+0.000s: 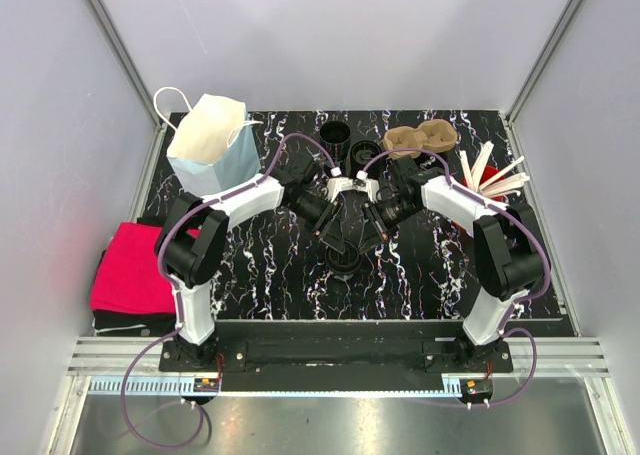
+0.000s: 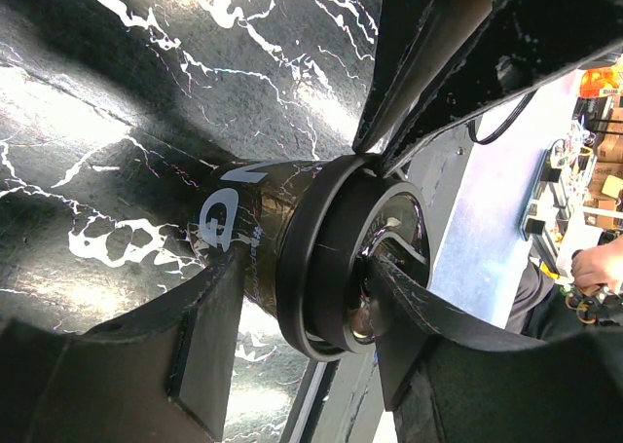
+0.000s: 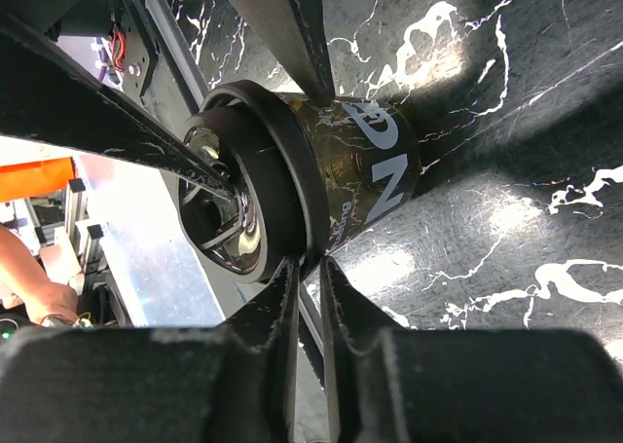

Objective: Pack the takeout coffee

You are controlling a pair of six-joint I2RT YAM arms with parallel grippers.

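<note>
While the left gripper [image 2: 304, 302] clamps the black paper cup [image 2: 241, 224] mid-worktop, the right gripper [image 3: 304, 279], pinching its black plastic lid [image 3: 284, 156], should press evenly.

**A:** Where does the top view sit?

**B:** High above and behind the arms' black bases [image 1: 190, 353]. It looks down and forward over the whole black, white-veined marble-pattern table [image 1: 270, 275], and everything in it is small.

**A:** And the wrist views?

**B:** Each rides its own arm and looks along its own black fingers [image 2: 185, 365], very close in. The left wrist view faces the black paper cup with white lettering and a black lid [image 2: 248, 239]. The right wrist view meets the same cup [image 3: 370, 170] from the opposite side.

**A:** What do they share?

**B:** All three show that cup [image 1: 343, 260] and the tabletop around it. Each wrist view also catches the other arm's fingers.
</note>
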